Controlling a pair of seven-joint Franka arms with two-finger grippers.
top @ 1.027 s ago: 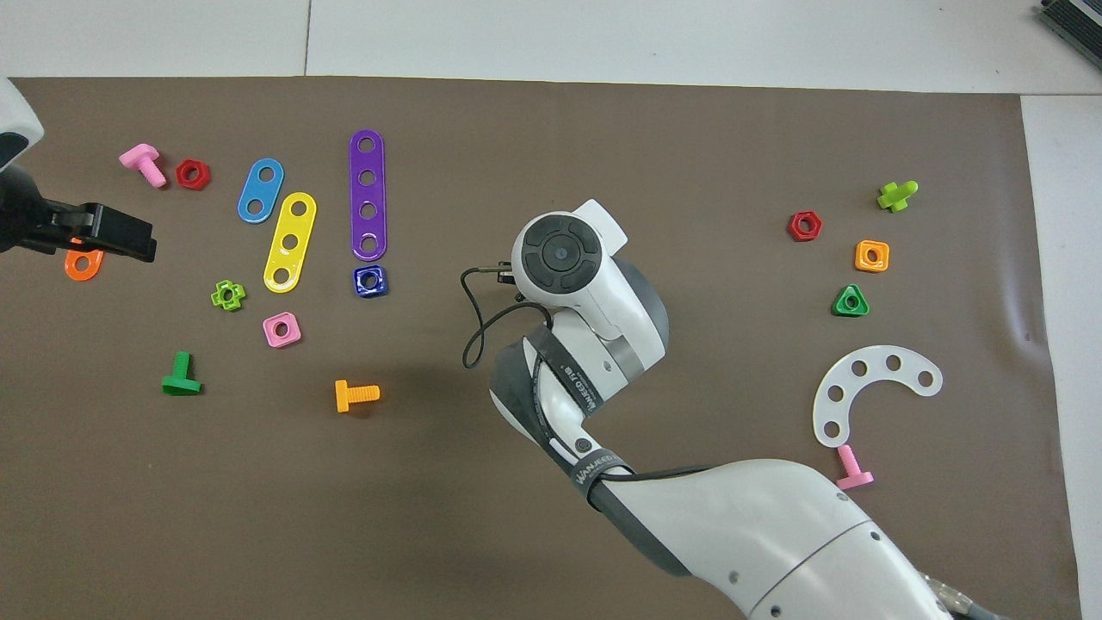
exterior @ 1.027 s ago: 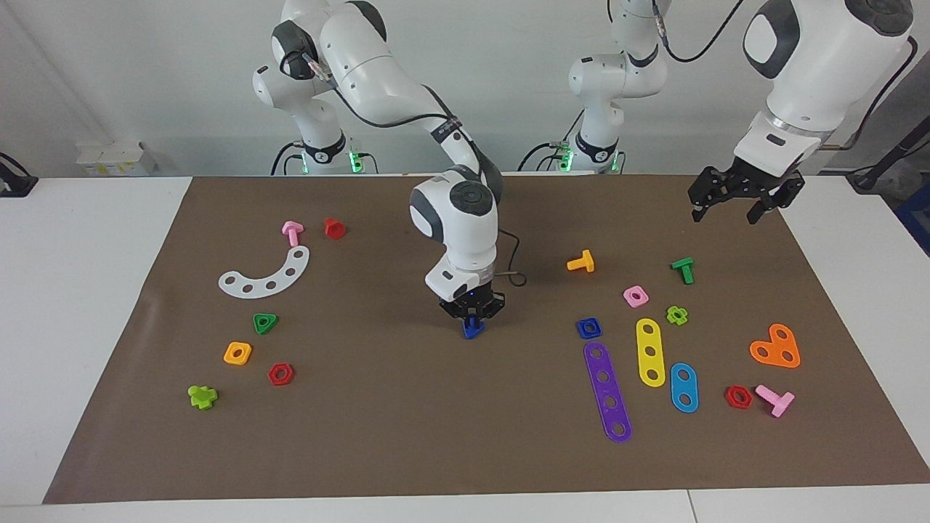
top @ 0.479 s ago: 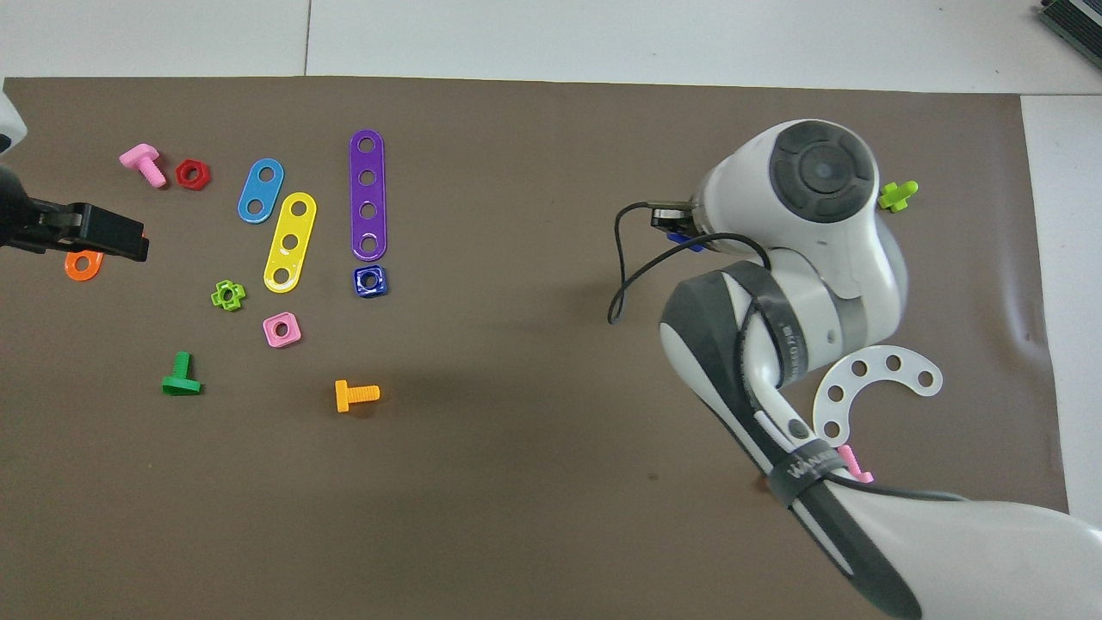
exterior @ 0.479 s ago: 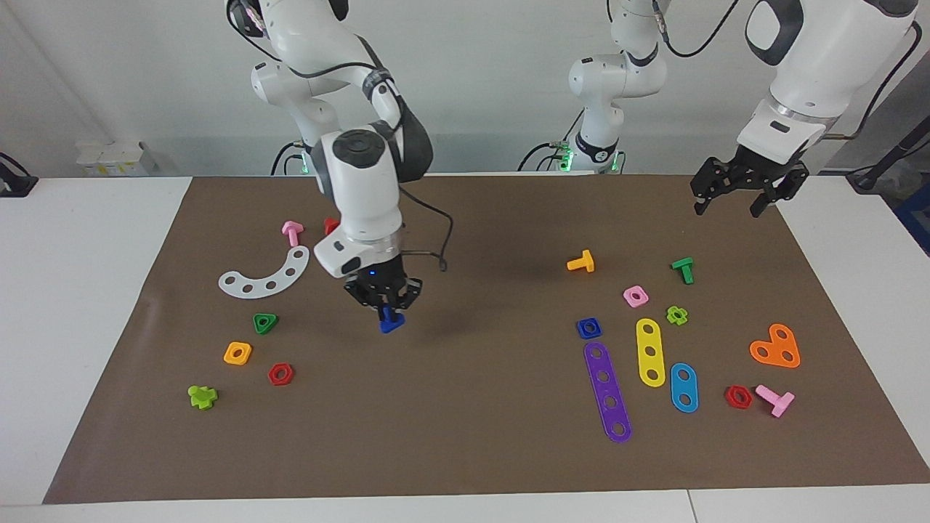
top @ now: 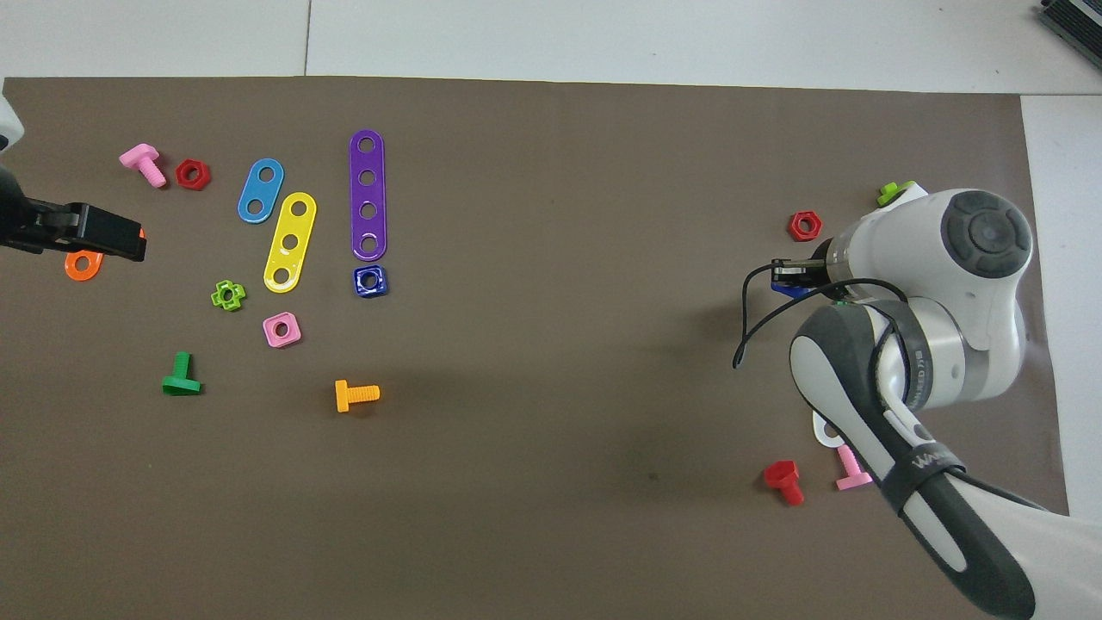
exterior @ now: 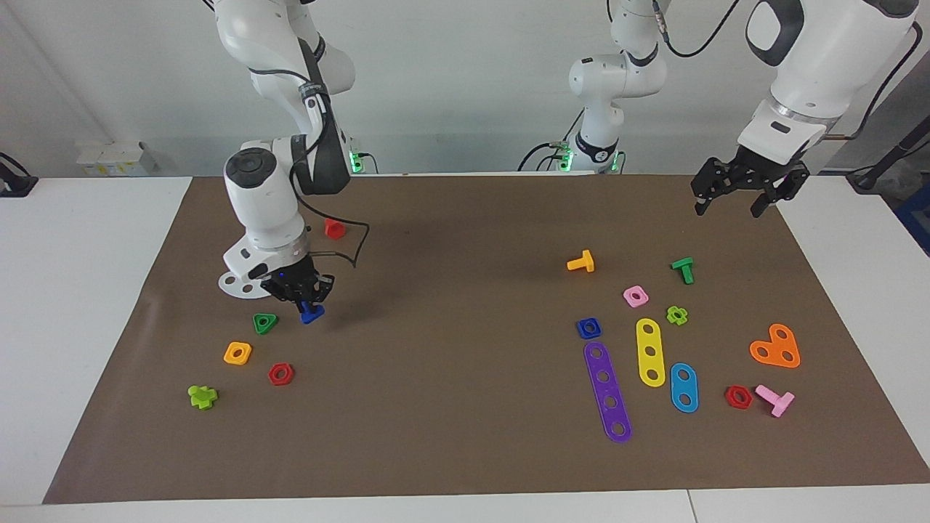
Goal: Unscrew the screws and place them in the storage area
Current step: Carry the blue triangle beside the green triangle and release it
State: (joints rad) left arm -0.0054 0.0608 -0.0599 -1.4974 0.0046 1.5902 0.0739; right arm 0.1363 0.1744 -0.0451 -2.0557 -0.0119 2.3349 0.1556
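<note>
Right gripper (exterior: 308, 303) closed on the blue screw (exterior: 312, 314), head down, stem pinched between the fingertips, carried low over the brown mat (exterior: 465, 450) at the right arm's end of the table. Held over the storage area (exterior: 327, 349), just beside the green triangular nut (exterior: 264, 322) and partly over the white curved strip (exterior: 234, 284). Not touching the mat but clear above it. From overhead, only a sliver of blue (top: 790, 290) seen under the arm's wrist. Spread around on that stretch: orange square nut (exterior: 237, 353), red hexagonal nut (exterior: 280, 374), lime cross-shaped piece (exterior: 202, 396), and nearer the robots a red bolt (exterior: 334, 228). Left gripper (exterior: 734, 203) raised, fingers spread apart and holding nothing, waiting over the mat's corner at the left arm's end. Below and farther from the robots there: blue square nut (exterior: 588, 328), purple strip (exterior: 608, 391), yellow strip (exterior: 650, 352), orange bolt (exterior: 582, 262), green bolt (exterior: 683, 269).
</note>
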